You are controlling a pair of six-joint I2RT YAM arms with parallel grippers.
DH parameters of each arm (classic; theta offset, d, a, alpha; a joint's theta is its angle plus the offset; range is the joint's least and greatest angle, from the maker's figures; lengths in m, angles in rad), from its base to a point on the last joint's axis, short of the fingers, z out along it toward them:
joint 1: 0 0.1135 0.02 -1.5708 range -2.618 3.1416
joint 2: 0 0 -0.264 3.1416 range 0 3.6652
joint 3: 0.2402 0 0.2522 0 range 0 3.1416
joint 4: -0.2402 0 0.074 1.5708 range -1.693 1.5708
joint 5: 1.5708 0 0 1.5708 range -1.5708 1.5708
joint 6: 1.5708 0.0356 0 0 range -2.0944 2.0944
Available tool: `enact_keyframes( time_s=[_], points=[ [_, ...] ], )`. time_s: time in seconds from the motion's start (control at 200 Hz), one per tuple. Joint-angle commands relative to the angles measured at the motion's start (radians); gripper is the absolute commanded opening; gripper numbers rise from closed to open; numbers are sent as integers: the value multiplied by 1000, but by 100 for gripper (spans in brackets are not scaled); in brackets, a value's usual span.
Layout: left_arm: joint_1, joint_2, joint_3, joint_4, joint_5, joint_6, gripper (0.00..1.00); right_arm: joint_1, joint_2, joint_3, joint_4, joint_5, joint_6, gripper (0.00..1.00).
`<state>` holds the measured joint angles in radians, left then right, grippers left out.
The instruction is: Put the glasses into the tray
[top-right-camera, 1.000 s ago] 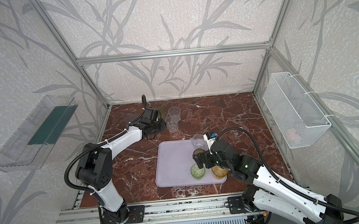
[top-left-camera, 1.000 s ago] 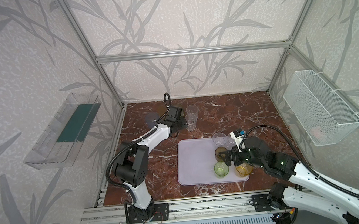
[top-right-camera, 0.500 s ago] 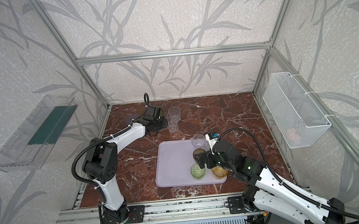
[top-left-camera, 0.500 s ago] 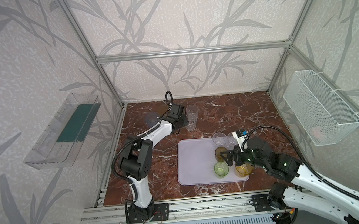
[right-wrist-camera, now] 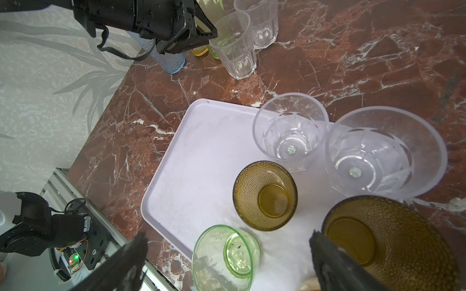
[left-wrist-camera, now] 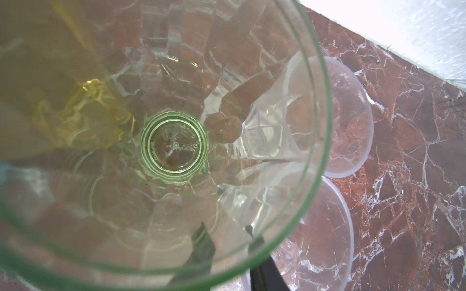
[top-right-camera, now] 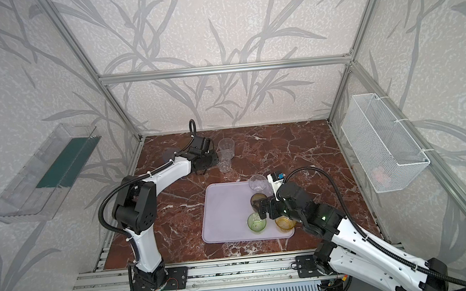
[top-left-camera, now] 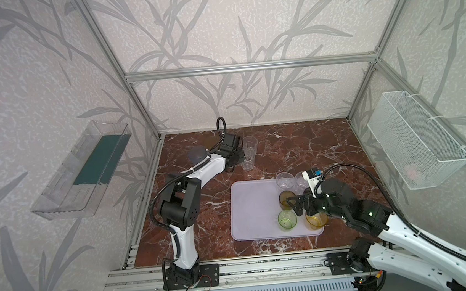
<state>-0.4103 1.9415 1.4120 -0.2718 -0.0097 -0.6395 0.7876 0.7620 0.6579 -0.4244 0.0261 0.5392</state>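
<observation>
Clear tumbler (top-right-camera: 257,182), olive tumbler (top-right-camera: 256,199), green tumbler (top-right-camera: 256,223), amber tumbler (top-right-camera: 285,224) on lilac tray (top-right-camera: 223,210), right arm (top-right-camera: 303,206) above

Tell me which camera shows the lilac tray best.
Both top views: the tray sits nearly whole in frame, three corners plain. The right wrist view shows the tray closer but cuts part of it off. The left wrist view shows none of it.

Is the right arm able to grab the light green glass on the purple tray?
Probably yes: the right end effector hangs open above and to one side of the light green see-through tumbler on the pale lilac tray, nothing between them.
</observation>
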Motion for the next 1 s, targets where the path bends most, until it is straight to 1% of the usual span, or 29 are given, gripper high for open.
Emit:
enact_keyframes(
  time_s=[0.0, 0.06, 0.145, 0.21, 0.24, 0.425, 0.625, 0.785, 0.995],
  points=[
    [3, 24, 38, -28, -26, 15, 24, -8, -20, -11, -15, 17, 10, 99],
    [3, 31, 43, -31, -23, 16, 24, -11, -22, -13, -15, 17, 8, 99],
    [1, 39, 50, -30, -16, 18, 20, -14, -23, -16, -16, 17, 9, 99],
    [2, 42, 55, -31, -12, 17, 13, -17, -23, -17, -18, 17, 9, 99],
    [1, 44, 57, -33, -12, 18, 11, -18, -22, -18, -20, 15, 9, 99],
    [1, 45, 66, -43, -2, 21, 11, -25, -27, -20, -24, 12, 8, 99],
    [-6, 47, 75, -58, 11, 23, 9, -33, -29, -25, -23, 12, 12, 99],
    [-9, 49, 75, -71, 14, 30, 1, -36, -31, -28, -23, 9, 13, 99],
    [-11, 35, 71, -82, 19, 32, 0, -39, -38, -30, -31, 8, 15, 99]
  ],
)
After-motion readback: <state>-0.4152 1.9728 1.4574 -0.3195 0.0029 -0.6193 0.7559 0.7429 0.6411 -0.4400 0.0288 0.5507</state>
